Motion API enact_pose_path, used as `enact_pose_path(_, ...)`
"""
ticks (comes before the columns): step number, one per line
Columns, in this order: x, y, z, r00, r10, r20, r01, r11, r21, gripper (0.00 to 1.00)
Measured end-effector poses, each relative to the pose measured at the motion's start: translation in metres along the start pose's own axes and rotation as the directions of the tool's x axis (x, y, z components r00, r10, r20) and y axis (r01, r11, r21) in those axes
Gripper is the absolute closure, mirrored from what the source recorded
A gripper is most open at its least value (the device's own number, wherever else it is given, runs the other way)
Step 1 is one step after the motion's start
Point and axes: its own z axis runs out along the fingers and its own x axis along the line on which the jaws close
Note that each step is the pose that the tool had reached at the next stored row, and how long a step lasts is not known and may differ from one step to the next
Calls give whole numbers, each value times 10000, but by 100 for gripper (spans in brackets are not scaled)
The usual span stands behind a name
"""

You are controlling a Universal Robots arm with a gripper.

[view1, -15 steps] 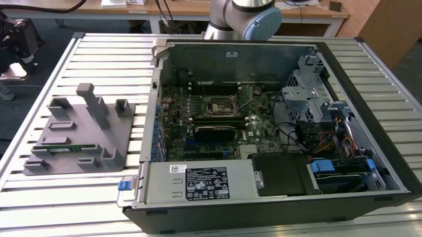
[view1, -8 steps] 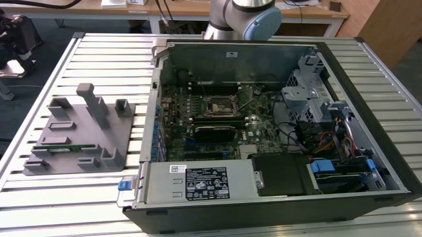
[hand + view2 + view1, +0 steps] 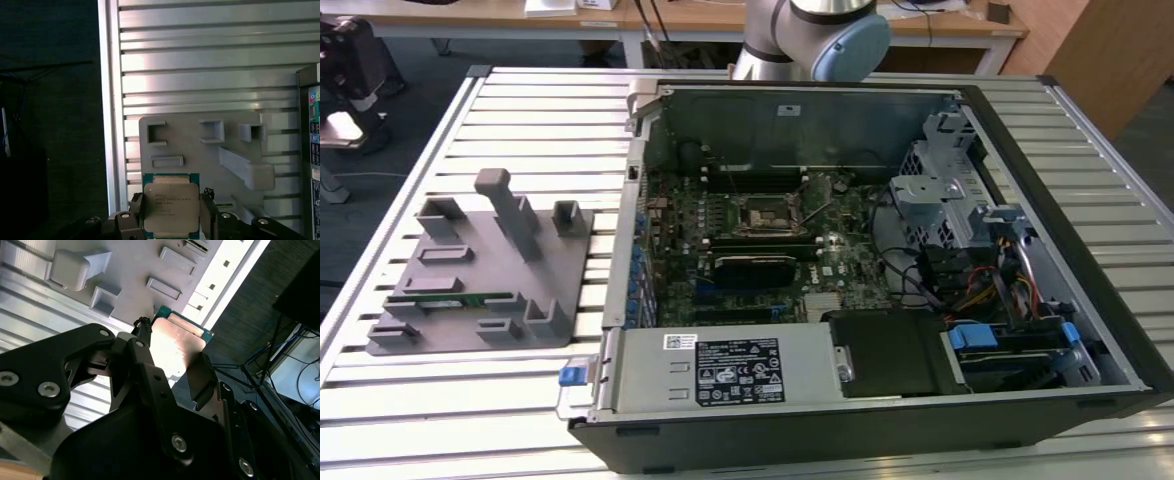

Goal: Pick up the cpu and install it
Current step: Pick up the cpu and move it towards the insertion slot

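cpu (image 3: 171, 207): silver top w/ teal-green rim, coppery underside; tray (image 3: 195, 152) grey; gripper (image 3: 172, 357) black; table (image 3: 200, 50) ribbed.

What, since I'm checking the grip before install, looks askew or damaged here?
Nothing stands out. In the first wrist view the cpu sits square between the tool's fingers, over the grey tray, with no visible damage.

Exterior view: high, angled down over open computer case (image 3: 854, 250), grey tray (image 3: 454, 345), slatted table (image 3: 534, 110); both wrist views: close behind gripper (image 3: 171, 216) and cpu (image 3: 171, 200), facing the tray; all 3 views share that tray.
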Motion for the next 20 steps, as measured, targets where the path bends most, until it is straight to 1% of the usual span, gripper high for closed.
enact_pose_path(10, 3, 1, -238, 10000, 0, -2, 0, 10000, 2, 47)
enact_pose_path(17, 4, 1, -317, 10000, 0, 0, 0, 10000, 3, 47)
enact_pose_path(20, 4, 0, -324, 10000, 0, 2, 0, 10000, 1, 47)
